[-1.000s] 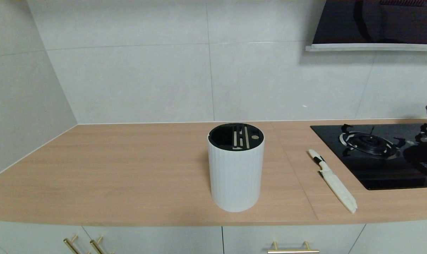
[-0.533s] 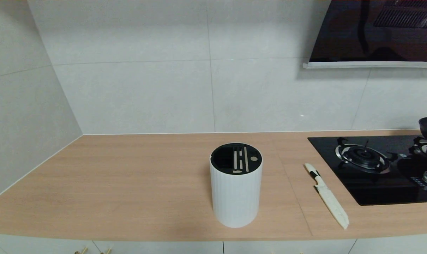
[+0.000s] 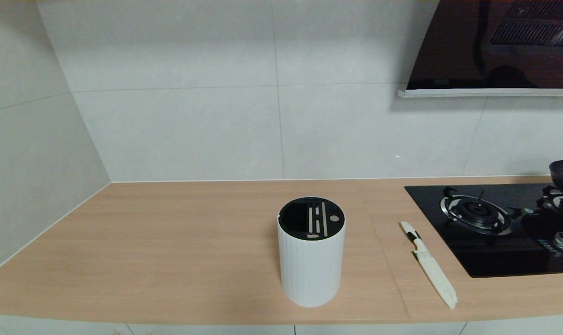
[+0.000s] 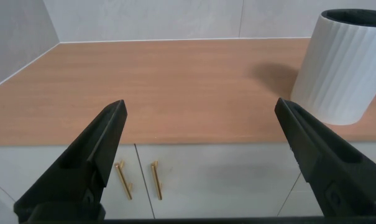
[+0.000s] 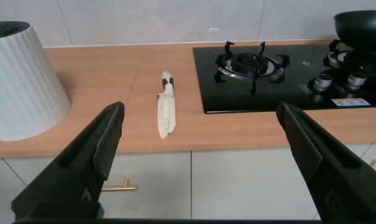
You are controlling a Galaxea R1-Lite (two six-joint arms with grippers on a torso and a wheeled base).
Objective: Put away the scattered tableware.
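From the head, looks forward and down over the counter [image 3: 170, 242] to the wall [image 3: 179, 130], taking in holder [image 3: 311, 260], knife [image 3: 429, 267] and hob [image 3: 491, 242]. From the left wrist, sits low off the near edge, facing far past the left gripper [image 4: 199, 106] at counter and holder. From the right wrist, sits equally low but farther right, facing past the right gripper [image 5: 199, 106] at holder, knife and hob. Shares the holder across all three.

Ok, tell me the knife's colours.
Knife: off-white, with a black band on the handle; clearest in the right wrist view.
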